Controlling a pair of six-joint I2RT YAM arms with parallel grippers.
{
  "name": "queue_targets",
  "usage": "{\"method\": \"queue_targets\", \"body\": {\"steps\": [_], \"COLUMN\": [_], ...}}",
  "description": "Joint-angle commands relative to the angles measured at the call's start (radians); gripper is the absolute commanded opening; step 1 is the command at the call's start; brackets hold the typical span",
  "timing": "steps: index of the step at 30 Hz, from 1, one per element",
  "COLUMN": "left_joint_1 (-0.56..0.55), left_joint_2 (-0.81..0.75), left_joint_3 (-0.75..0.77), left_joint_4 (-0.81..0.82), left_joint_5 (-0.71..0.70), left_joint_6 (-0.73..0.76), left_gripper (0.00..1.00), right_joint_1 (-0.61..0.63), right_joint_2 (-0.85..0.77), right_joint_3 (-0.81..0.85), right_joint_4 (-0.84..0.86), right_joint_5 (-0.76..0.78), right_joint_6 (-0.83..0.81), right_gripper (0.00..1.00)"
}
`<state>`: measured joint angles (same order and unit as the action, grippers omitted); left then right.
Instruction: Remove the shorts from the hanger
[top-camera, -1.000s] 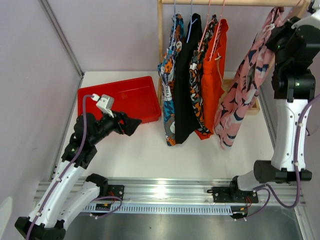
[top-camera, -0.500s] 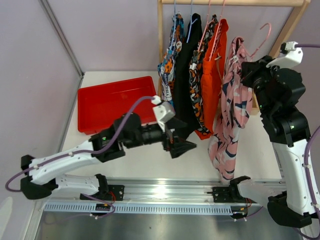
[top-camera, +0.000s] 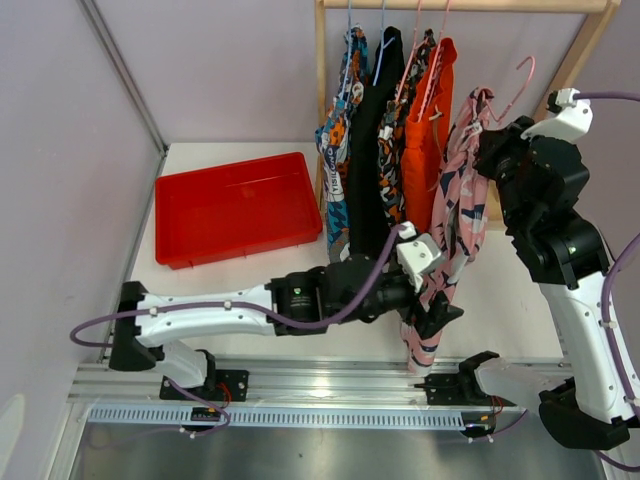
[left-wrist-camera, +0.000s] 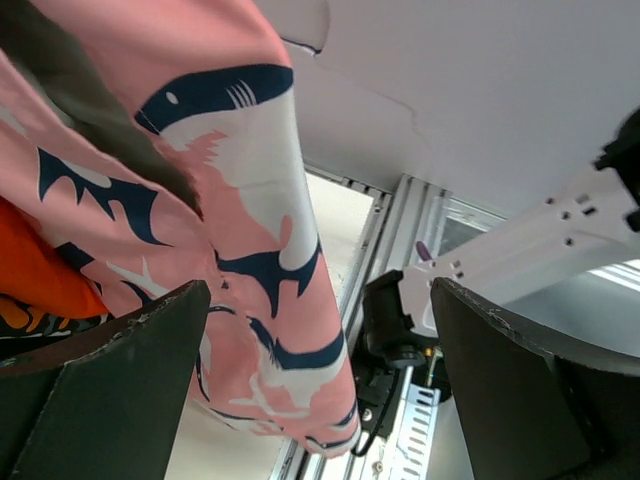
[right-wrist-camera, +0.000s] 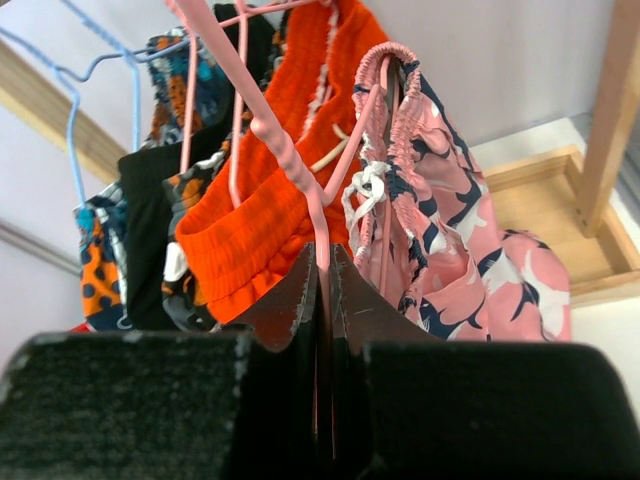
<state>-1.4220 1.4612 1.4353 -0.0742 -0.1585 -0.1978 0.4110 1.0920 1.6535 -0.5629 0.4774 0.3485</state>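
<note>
Tray (top-camera: 235, 205) lies on the table (top-camera: 200, 278), far left. Right of it, four pairs of shorts (top-camera: 390, 150) hang from the rack rail (top-camera: 470, 5). Further right, below the rail, the fifth pair (top-camera: 455, 200) hangs on its hanger (top-camera: 515, 85), held in the right gripper (right-wrist-camera: 322, 290). The left gripper (top-camera: 438, 315) brackets its lower end.

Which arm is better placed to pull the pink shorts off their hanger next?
Left. The left gripper is open around the lower part of the pink shorts, while the right gripper is shut on the pink hanger, holding it up.
</note>
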Motion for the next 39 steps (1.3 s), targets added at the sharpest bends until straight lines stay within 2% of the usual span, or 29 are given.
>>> {"method": "queue_targets", "body": {"steps": [1,7,9,10,12,15,16,17,22,27,29,34,37,39], "left_joint_1": [-0.035,-0.035,-0.032,-0.031,-0.031,-0.031,-0.031,-0.031,-0.072,-0.218,-0.302,-0.469,-0.488,-0.486], "left_joint_2": [0.050,0.189,0.256,0.274,0.295,0.288,0.284,0.283,0.213,0.081,0.018,-0.033,-0.016,-0.001], "left_joint_3": [0.073,0.149,0.223,0.247,0.263,0.235,0.232,0.226,0.165,-0.005,-0.117,-0.252,-0.305,-0.290], "left_joint_4": [0.053,0.100,0.087,0.082,0.082,0.106,0.117,0.116,0.080,0.054,0.062,0.056,0.045,0.051], "left_joint_5": [-0.145,-0.262,-0.291,-0.294,-0.322,-0.334,-0.337,-0.343,-0.342,-0.380,-0.426,-0.532,-0.552,-0.572], "left_joint_6": [0.035,0.083,0.098,0.100,0.094,0.089,0.090,0.084,0.069,-0.017,-0.052,-0.158,-0.234,-0.220], "left_gripper": [0.99,1.00,0.94,0.87,0.80,0.51,0.16,0.00,0.00,0.00,0.00,0.00,0.00,0.00], "right_joint_1": [0.006,0.005,0.006,0.005,0.005,0.005,0.005,0.006,0.003,-0.027,-0.058,-0.100,-0.104,-0.104], "right_joint_2": [-0.014,-0.035,-0.038,-0.043,-0.043,-0.056,-0.069,-0.076,-0.075,-0.031,-0.015,0.039,0.061,0.059], "right_joint_3": [0.043,0.092,0.107,0.120,0.129,0.137,0.132,0.117,0.109,0.156,0.179,0.281,0.328,0.350], "right_joint_4": [0.044,-0.011,-0.035,-0.041,-0.067,-0.098,-0.101,-0.101,-0.097,-0.081,-0.086,-0.111,-0.149,-0.173], "right_joint_5": [0.072,0.066,0.067,0.069,0.073,0.079,0.079,0.081,0.110,0.132,0.119,0.067,0.053,0.038], "right_joint_6": [0.024,0.058,0.063,0.061,0.058,0.064,0.070,0.072,0.029,-0.032,-0.045,-0.049,-0.045,-0.026], "right_gripper": [0.00,0.00,0.00,0.00,0.00,0.00,0.00,0.00,0.00,0.00,0.00,0.00,0.00,0.00]}}
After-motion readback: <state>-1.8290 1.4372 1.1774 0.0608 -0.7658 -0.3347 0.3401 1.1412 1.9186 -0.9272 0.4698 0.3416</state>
